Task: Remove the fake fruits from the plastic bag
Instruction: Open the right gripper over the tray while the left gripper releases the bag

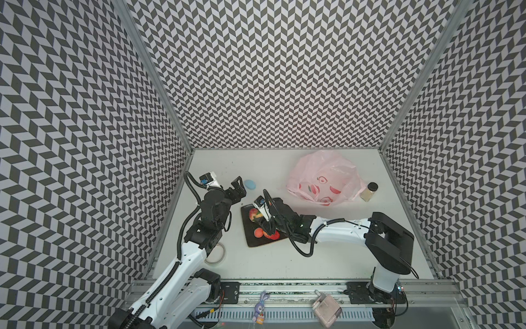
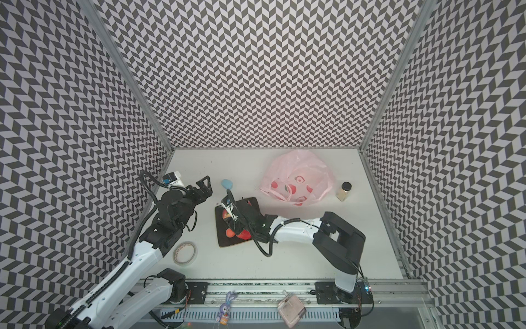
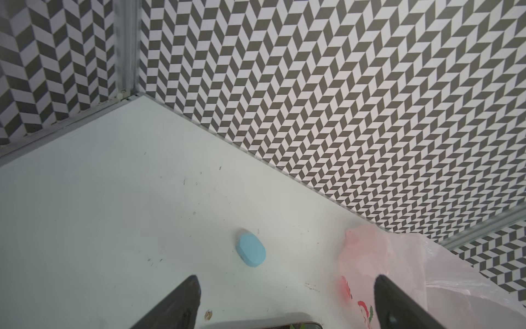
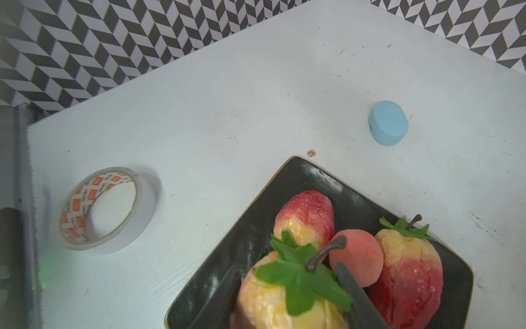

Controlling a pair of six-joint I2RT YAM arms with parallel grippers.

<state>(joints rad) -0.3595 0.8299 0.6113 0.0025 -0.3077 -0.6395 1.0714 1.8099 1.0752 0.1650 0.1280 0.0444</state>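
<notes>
In both top views: plastic bag (image 1: 324, 178) slumped at the far right of the white worktop (image 1: 327, 256); no telling of fruit left inside. Fake fruits (image 1: 258, 233) gathered on the dark plate (image 1: 252, 242) mid-worktop, right hand (image 1: 267, 225) low over them; left hand (image 1: 239, 186) hovering beside a blue blob (image 1: 250, 184).

Left wrist: fingers (image 3: 182, 299) spread wide, nothing between them. That plastic bag: thin, crinkly, probably near weightless and prone to slide; best pinched at a loop handle.

Right wrist: hand half closed on a yellowish fruit (image 4: 273, 307), fingers against both flanks, over the plate. Glossy, likely light and hard, so slippery; better taken across the broad body than by the leafy cap. Smooth scuffed worktop, chevron walls (image 4: 85, 42) hard against its edges.
</notes>
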